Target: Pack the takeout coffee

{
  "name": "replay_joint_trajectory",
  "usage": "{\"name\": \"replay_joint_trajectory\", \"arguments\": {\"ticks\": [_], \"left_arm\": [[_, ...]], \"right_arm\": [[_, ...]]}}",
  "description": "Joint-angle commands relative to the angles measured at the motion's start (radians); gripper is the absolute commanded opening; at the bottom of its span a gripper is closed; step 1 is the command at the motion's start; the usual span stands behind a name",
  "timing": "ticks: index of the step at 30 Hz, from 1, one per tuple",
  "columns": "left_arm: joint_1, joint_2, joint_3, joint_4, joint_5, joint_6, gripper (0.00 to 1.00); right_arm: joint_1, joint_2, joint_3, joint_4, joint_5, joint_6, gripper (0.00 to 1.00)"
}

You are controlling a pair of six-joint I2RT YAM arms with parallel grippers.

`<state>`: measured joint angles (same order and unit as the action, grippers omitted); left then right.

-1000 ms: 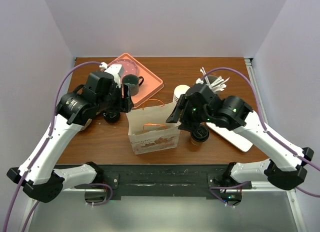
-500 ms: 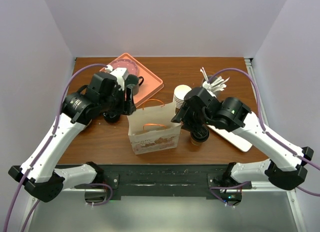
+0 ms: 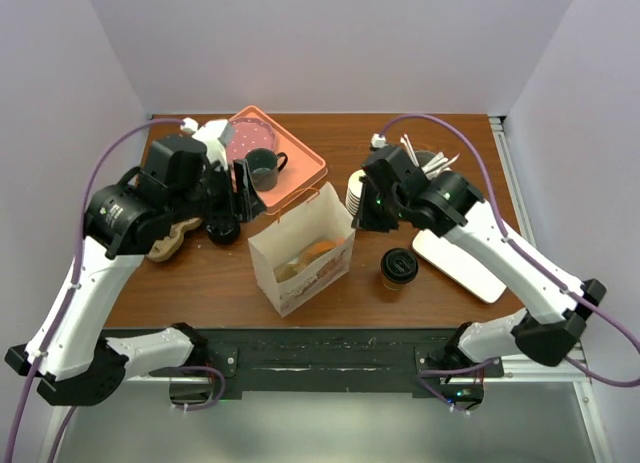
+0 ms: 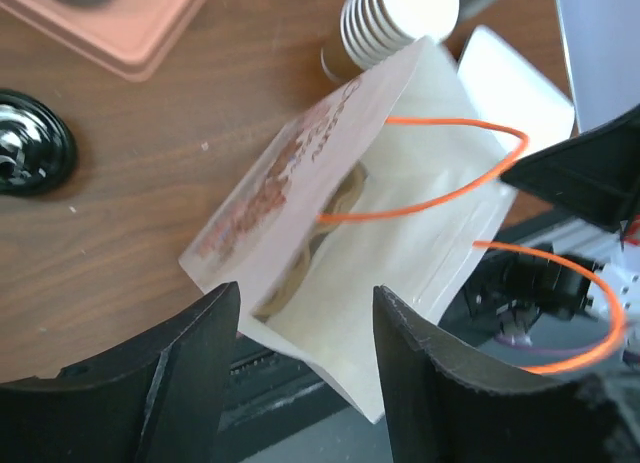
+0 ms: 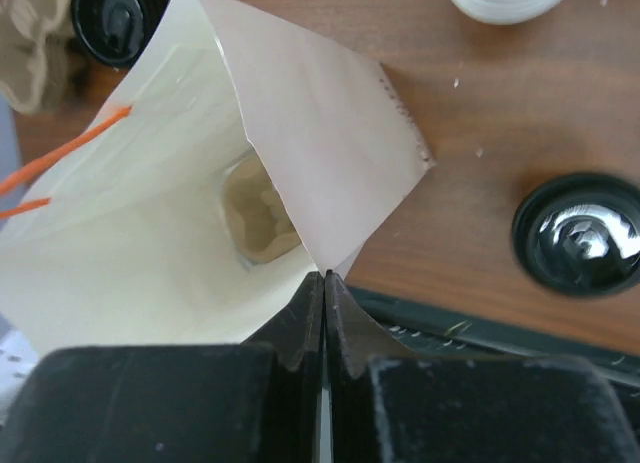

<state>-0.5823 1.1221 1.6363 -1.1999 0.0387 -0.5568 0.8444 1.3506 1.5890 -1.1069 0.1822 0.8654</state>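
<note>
The paper bag (image 3: 322, 218) stands tilted at the middle of the brown wood-grain worktop (image 3: 350, 143), its mouth gaping. Its walls are smooth, cream inside, with a reddish print outside. A tan, moulded-looking shape lies at its bottom. The right hand (image 5: 325, 278) has its black fingers pressed flat together on a folded corner of the bag's rim. The left hand (image 4: 307, 291) hovers over the bag with its thick, rounded fingers apart, touching nothing.

One takeout coffee (image 3: 398, 267), kraft-brown with a glossy round black lid, stands upright on the worktop just right of the bag. A second takeout coffee (image 4: 25, 143) stands to the bag's left. A ribbed stack of white cups (image 3: 357, 191) is behind the bag, and a dark green mug (image 3: 263, 169) sits on a salmon-pink tray (image 3: 300, 161).
</note>
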Motion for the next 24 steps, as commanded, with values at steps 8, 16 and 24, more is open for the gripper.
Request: {"name": "replay_joint_trajectory", "arguments": {"ticks": [8,16,24], "left_arm": [[0.021,0.185,0.268,-0.038,-0.108,0.04,0.63],[0.022,0.124,0.137,-0.015,-0.022,0.014,0.63],[0.022,0.14,0.132,-0.009,0.006,-0.005,0.64]], "right_arm": [[-0.027,0.263,0.408,-0.034,-0.13,-0.637,0.0],[-0.027,0.337,0.631,-0.14,0.006,-0.447,0.52],[-0.025,0.139,0.489,-0.115,0.002,-0.108,0.59]]}}
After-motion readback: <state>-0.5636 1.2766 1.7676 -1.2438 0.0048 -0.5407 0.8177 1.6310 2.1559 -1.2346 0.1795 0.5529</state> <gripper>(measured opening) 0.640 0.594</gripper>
